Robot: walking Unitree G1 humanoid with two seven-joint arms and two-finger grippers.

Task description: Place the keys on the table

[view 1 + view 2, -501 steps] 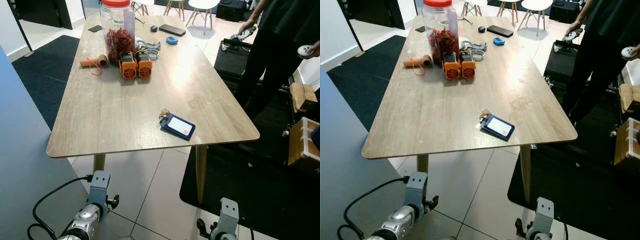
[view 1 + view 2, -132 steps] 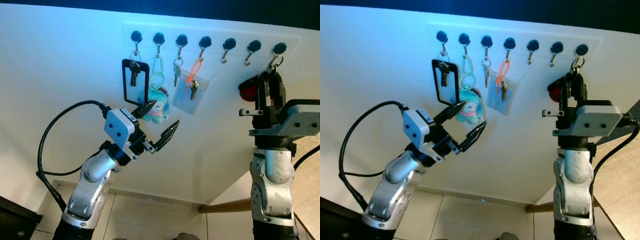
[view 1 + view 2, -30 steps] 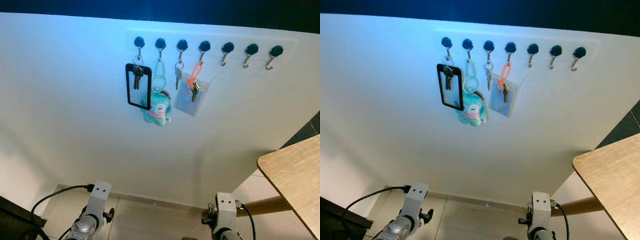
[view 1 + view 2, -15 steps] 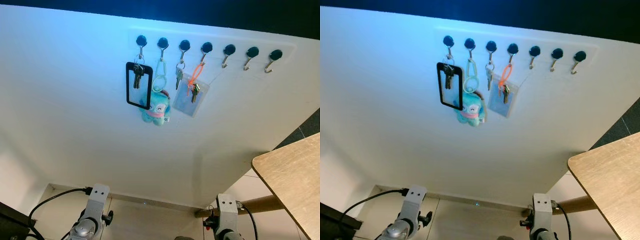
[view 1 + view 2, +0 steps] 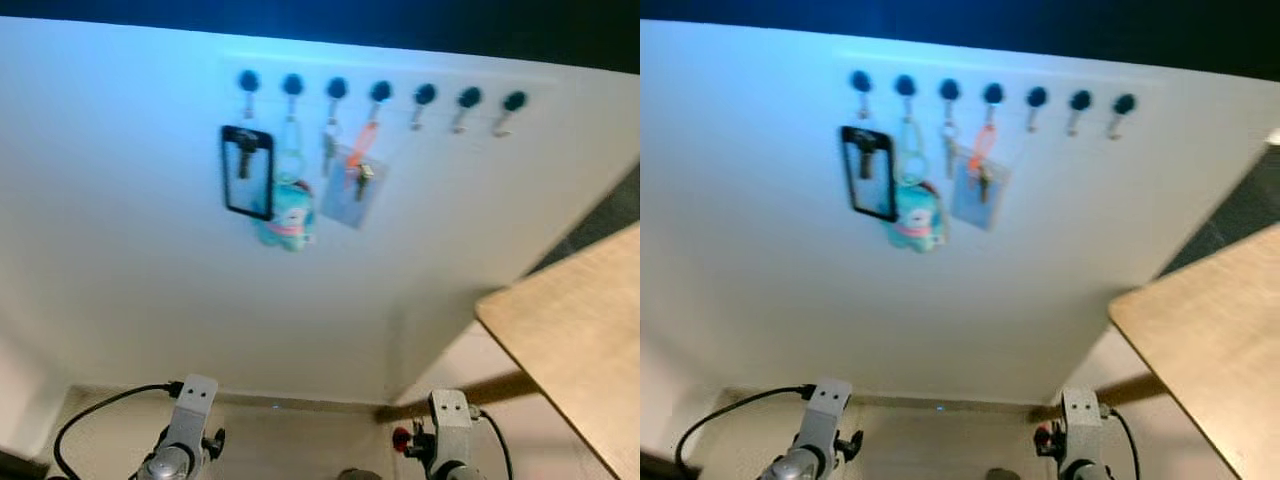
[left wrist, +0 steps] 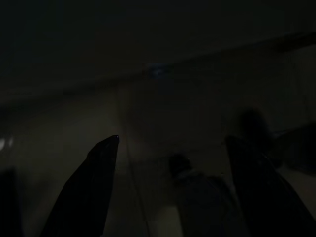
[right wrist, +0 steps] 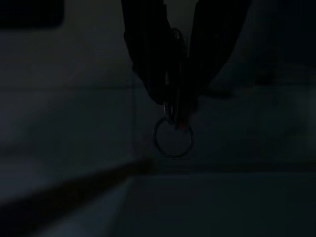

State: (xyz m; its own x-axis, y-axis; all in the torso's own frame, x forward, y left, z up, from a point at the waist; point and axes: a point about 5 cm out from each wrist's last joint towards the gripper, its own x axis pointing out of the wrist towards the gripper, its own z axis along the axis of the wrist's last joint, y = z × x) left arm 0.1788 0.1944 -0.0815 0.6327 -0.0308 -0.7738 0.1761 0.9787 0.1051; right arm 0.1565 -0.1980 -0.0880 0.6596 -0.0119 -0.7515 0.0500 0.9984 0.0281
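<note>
Looking along my right gripper (image 7: 173,106), I see its fingers pinching the keys (image 7: 174,131), ring dangling below. My left gripper (image 6: 173,187) hangs low, fingers spread; the table (image 5: 575,335) sits to my right

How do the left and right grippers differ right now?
The left gripper has its two black fingers spread wide apart with nothing between them; the right gripper has its fingers closed together on the keys, whose ring hangs below the fingertips. So the left is open and empty, the right is shut and loaded. Both arms hang low, and both wrist views are very dark.
</note>
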